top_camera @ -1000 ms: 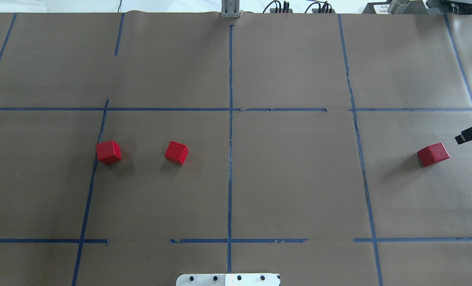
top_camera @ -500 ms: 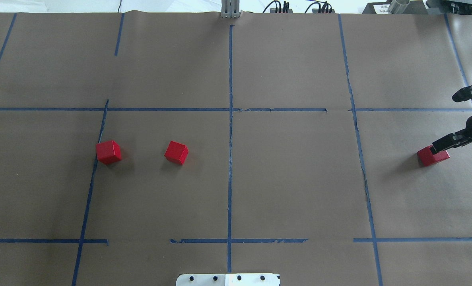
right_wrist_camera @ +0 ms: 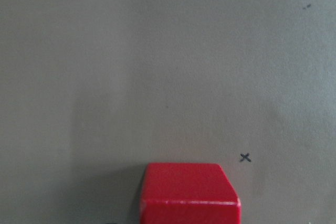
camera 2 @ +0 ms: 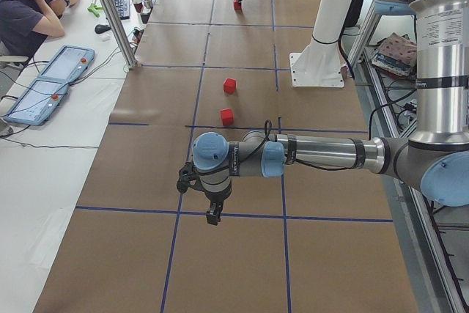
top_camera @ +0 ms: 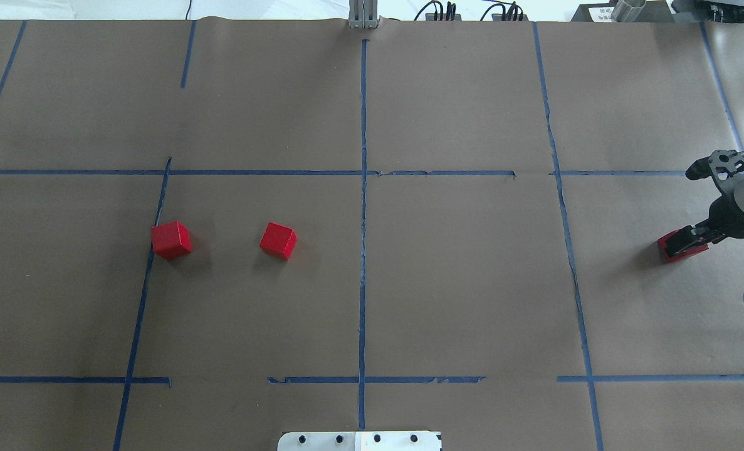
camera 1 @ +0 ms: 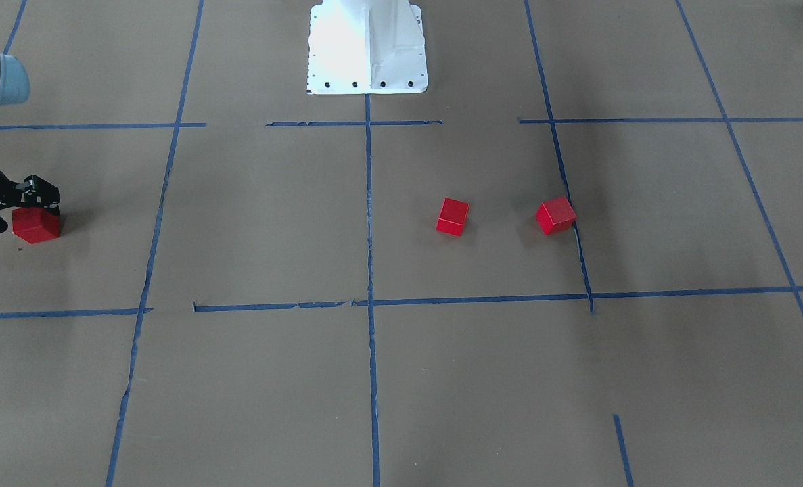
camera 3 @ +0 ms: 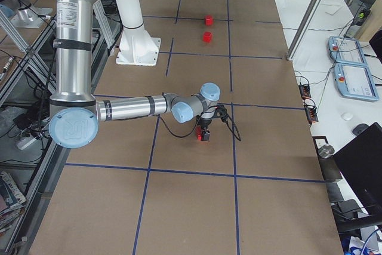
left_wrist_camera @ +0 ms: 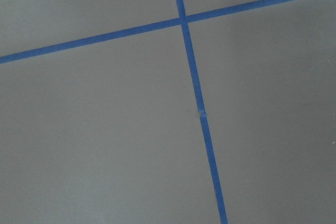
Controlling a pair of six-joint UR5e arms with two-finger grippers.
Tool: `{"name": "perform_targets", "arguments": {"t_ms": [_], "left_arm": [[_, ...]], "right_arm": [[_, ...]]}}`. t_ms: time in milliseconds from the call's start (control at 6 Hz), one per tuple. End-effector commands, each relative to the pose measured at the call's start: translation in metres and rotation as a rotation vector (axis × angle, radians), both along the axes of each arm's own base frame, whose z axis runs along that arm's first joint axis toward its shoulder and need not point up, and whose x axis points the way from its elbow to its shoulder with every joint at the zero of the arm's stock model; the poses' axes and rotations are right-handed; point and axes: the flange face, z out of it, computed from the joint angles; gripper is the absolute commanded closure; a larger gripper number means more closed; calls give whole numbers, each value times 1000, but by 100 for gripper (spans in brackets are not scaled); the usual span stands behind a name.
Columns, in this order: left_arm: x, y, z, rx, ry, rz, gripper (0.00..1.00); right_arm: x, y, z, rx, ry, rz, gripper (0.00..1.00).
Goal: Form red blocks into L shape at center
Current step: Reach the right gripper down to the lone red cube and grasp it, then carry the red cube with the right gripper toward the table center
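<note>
Three red blocks lie on the brown paper. Two are in the left half of the center cell (top_camera: 459,275): one (top_camera: 171,240) on its left tape border, one (top_camera: 277,240) further in; they also show in the front view (camera 1: 555,215) (camera 1: 452,216). The third block (top_camera: 692,252) (camera 1: 36,228) lies far right, outside the center. My right gripper (top_camera: 682,241) (camera 1: 19,213) is low over this block, jaws open on either side of it; the right wrist view shows the block (right_wrist_camera: 189,192) on the table. My left gripper (camera 2: 212,214) hovers over bare paper; I cannot tell its state.
The white robot base (camera 1: 367,47) stands at the table's near edge. Blue tape lines (left_wrist_camera: 197,103) divide the paper into cells. An operator (camera 2: 33,5) sits with control pads beyond the far edge. My left arm (camera 2: 322,153) stretches over the table's left part.
My right gripper has moved in from the right edge and come down over the far right red block. The blocks have not moved.
</note>
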Motion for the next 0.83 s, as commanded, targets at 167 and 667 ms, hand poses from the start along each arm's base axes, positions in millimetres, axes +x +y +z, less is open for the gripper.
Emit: {"name": "perform_targets", "arguments": {"t_ms": [167, 667], "left_arm": [[0, 0, 0, 1, 0, 0, 0], [0, 0, 0, 1, 0, 0, 0]], "right_arm": [[-8, 1, 7, -6, 16, -14, 57], [-37, -31, -95, 11, -79, 65, 84]]}}
